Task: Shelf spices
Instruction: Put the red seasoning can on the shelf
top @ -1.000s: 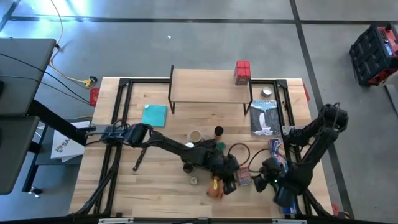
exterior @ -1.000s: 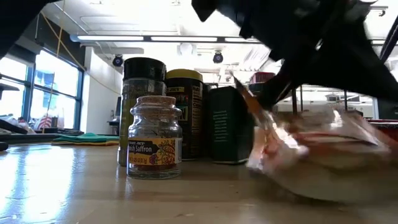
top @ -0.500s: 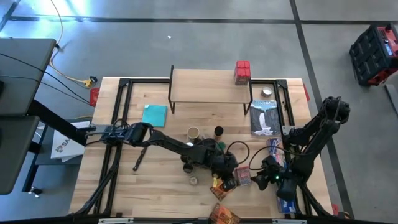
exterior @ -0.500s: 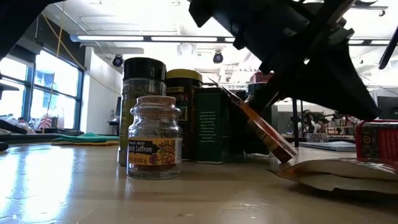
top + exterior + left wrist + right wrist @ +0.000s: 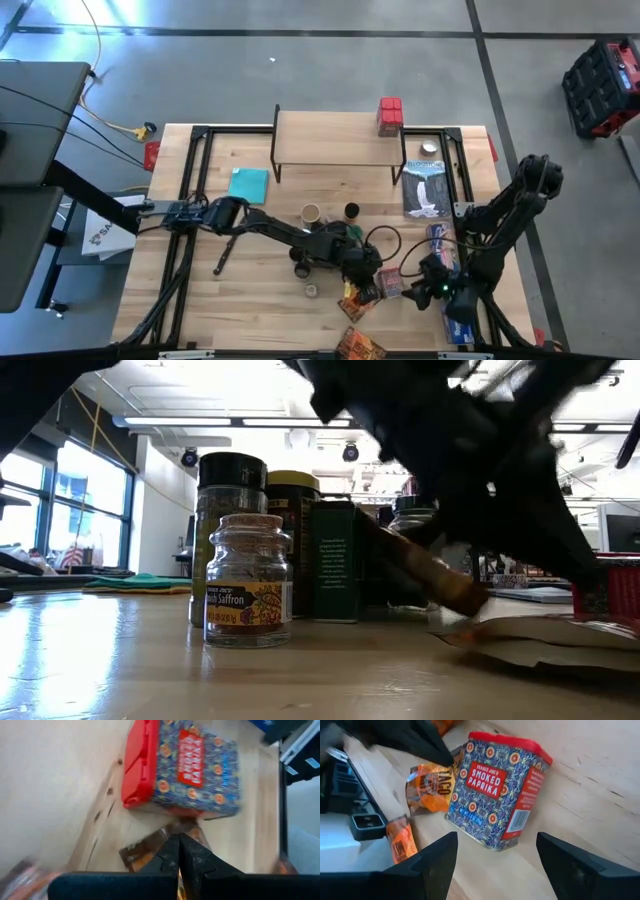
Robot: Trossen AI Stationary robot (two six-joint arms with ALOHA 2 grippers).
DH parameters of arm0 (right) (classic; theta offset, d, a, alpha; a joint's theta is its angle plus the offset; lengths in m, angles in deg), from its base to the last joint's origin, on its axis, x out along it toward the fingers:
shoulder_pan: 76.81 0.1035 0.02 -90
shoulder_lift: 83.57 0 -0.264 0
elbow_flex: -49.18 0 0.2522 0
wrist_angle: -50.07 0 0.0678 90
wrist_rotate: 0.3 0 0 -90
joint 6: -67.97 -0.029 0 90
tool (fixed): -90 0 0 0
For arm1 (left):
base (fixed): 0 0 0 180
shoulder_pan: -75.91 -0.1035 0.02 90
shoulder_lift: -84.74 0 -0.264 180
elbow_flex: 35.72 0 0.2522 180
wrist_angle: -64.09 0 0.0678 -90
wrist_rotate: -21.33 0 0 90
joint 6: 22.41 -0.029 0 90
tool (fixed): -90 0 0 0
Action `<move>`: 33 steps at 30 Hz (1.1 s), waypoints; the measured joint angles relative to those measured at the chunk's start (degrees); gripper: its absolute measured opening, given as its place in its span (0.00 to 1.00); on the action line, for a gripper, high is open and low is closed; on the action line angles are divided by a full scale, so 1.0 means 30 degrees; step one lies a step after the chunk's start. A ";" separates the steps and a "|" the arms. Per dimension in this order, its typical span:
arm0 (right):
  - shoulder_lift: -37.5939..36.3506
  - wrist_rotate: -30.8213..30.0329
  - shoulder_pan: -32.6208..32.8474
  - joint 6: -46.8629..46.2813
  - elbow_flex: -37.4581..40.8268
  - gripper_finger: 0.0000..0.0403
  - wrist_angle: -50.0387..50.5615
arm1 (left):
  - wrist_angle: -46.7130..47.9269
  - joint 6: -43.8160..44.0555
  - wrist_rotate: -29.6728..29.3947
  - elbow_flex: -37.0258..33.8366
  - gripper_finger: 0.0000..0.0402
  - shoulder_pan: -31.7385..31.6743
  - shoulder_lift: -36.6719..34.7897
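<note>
Barely started, I'd say: the shelf [image 5: 335,135] holds only a red box [image 5: 390,115]. Jars [image 5: 351,211] and packets [image 5: 350,303] sit on the near tabletop [image 5: 260,310]. My left fingers [image 5: 176,851] pinch a packet; right fingers [image 5: 442,862] hang open over the paprika tin [image 5: 497,790].

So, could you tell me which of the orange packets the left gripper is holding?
The orange taco packet beside the smoked paprika tin; the left gripper is shut on its corner. The other packet lies loose at the table's near edge.

Both dark six-joint arms are showing matte black housings with black cables looping alongside; each matte black two-finger gripper [image 5: 492,862] is presenting broad, flat, tapered fingers [image 5: 170,857].
</note>
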State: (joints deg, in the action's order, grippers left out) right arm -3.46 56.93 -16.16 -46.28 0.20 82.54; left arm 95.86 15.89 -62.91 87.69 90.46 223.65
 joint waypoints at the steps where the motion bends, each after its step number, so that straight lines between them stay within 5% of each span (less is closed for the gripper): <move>1: -0.0015 -0.0073 -0.0037 -0.0132 0.0204 0.66 -0.0230 | -0.0073 0.0123 0.0374 -0.0033 0.00 -0.0061 0.0207; 23: -0.0191 0.3173 -0.3137 0.4070 0.0384 0.66 -0.1154 | -0.1506 0.0357 0.1407 0.0007 0.00 -0.0592 0.0671; 33: -0.0378 0.4004 -0.3717 0.5055 -0.4380 0.66 0.7473 | -0.1550 0.0358 0.1327 0.0007 0.00 -0.0585 0.0671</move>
State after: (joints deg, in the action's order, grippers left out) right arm -4.59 68.94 -27.31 -31.12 -12.94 104.96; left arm 91.21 16.97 -58.93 87.71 88.70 225.66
